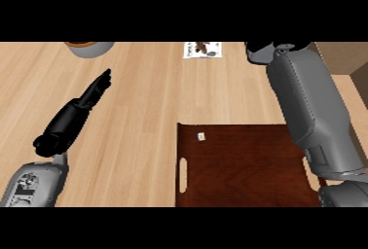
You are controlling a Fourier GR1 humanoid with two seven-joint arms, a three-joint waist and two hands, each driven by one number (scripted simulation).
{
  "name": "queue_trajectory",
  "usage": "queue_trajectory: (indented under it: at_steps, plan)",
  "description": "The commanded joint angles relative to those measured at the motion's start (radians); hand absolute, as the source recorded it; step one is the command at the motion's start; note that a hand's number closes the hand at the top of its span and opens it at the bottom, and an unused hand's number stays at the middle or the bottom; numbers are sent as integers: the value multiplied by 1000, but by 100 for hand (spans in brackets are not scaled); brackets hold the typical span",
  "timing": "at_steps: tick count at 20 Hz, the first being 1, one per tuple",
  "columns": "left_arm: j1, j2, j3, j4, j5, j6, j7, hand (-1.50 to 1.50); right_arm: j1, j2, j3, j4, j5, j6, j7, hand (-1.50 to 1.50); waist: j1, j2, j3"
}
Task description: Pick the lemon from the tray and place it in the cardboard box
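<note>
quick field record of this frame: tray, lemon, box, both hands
tray: dark wooden tray at lower right, slot handle on its left wall
lemon: not visible; tray shows only a small white item
cardboard box: brown edge at far right, mostly hidden by the right forearm
left hand: fingers straight, over the counter, holding nothing
right hand: at top, fingers unclear

Light is falling evenly and softly over the wooden counter [144, 121], with no harsh glare showing anywhere. The dark brown tray [244, 170] is reading much dimmer than the pale wood around it. The right forearm [309, 107] is catching a mild sheen along its grey shell (brightest near the top). The left hand [75, 116] is appearing flat black, with little surface detail. Shadows are looking faint.
</note>
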Motion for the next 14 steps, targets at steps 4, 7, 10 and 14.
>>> queue_trajectory:
  at_steps: [4, 7, 10, 14]
  plan:
    - [-22, 23, 44, -11, 23, -8, 34, 0, -32, -129, -104, 72, 22, -166, 129, 150, -15, -3, 1]
    - [33, 25, 35, -6, 11, -19, -15, 0, -18, -143, -110, 56, 24, -191, 166, 150, -26, -9, 0]
    - [50, 8, 21, -27, -8, -2, -18, 0, -33, -236, -153, 114, -8, -182, 124, 150, -24, -8, 0]
    - [23, 3, 29, 16, -9, -6, -42, 0, 5, -296, -147, 185, 3, -137, 96, 150, -27, -5, 0]
